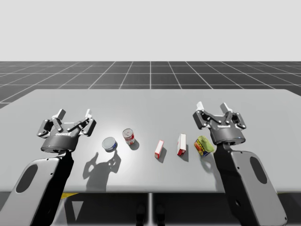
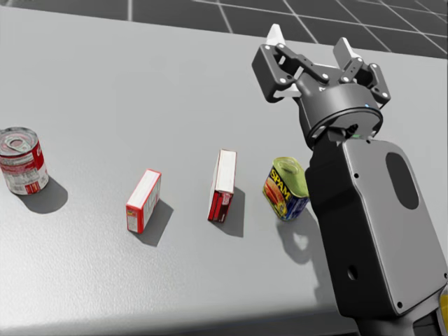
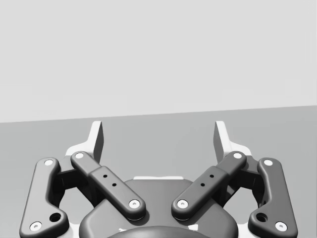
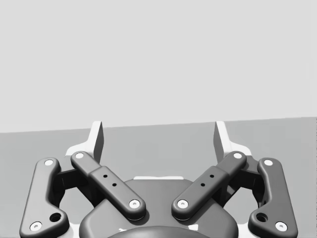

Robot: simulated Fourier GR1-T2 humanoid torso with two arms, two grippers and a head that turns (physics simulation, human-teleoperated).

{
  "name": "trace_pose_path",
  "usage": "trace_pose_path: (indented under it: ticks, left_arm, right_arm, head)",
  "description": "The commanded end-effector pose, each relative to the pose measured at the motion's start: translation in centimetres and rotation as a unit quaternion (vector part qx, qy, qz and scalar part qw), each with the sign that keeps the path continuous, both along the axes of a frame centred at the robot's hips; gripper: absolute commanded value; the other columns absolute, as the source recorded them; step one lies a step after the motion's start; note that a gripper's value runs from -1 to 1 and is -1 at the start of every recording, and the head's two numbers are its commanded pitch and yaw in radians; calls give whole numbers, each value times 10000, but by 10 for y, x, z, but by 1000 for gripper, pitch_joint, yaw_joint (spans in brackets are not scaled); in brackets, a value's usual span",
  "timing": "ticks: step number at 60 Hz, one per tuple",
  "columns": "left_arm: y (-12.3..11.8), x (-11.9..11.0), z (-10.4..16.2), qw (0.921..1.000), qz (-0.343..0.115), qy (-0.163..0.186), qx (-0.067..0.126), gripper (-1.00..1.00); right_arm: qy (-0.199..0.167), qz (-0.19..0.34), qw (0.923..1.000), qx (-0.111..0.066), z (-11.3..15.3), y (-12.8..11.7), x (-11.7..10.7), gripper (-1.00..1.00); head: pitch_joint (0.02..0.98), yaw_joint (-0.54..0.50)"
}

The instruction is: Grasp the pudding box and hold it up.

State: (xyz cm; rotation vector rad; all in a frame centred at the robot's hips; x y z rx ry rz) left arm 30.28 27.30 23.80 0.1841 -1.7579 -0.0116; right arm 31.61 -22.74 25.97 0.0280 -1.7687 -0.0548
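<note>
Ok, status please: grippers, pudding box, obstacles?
Left gripper open, right gripper open, both empty. Two red-and-white boxes upright, untouched: shorter box, taller box. Yellow tin beside taller box.

The pudding box is seen standing on one narrow edge on the grey table, upright and untouched. It is a flat carton with a white upper face and dark red printed sides, its long side running away from the table's near edge. It is set between a smaller red box and a yellow-and-blue tin, near both and touching neither.
</note>
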Motion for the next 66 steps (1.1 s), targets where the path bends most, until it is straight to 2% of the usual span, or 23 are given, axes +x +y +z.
trace_pose_path:
  ticks: [1,5,7,15,22,28,30,36,46,51,57,66]
  left_arm:
    - [1,0,0,10000,5,14,-15,-1000]
    - [1,0,0,10000,6,20,-9,-1000]
    - [1,0,0,10000,6,22,-7,-1000]
    - [0,1,-1,10000,-5,39,14,-1000]
    - [0,1,-1,10000,-7,48,28,-1000]
    - [0,1,-1,10000,-7,51,30,-1000]
    - [0,1,-1,10000,-8,51,30,-1000]
    - [0,1,-2,10000,-14,61,35,-1000]
    - [-1,1,-3,10000,-10,78,39,-1000]
    - [-1,2,-3,10000,-9,83,43,-1000]
    - [-1,1,-3,10000,-10,82,41,-1000]
    - [-2,2,-3,9999,-12,88,51,-1000]
  right_arm:
    - [44,-46,9999,-104,10,14,-23,-1000]
    - [107,70,9999,-113,9,20,-35,-1000]
    - [116,137,9997,-191,6,24,-44,-1000]
    - [212,359,9990,-176,-3,34,-68,-1000]
    - [283,466,9984,-141,-8,39,-83,-1000]
    - [290,475,9982,-211,-13,43,-95,-1000]
    - [354,511,9979,-191,-16,45,-100,-1000]
    - [482,610,9966,-276,-26,52,-111,-1000]
    - [789,667,9940,-356,-48,62,-125,-1000]
    - [1016,677,9922,-244,-66,67,-128,-1000]
    - [1184,670,9905,-188,-81,71,-128,-1000]
    - [1376,679,9878,-247,-98,77,-126,-1000]
  head:
    - [822,-276]
    - [822,-275]
    - [822,-276]
    - [822,-273]
    - [825,-268]
    - [825,-267]
    - [825,-267]
    - [825,-265]
    - [823,-261]
    - [823,-257]
    - [823,-255]
    - [824,-253]
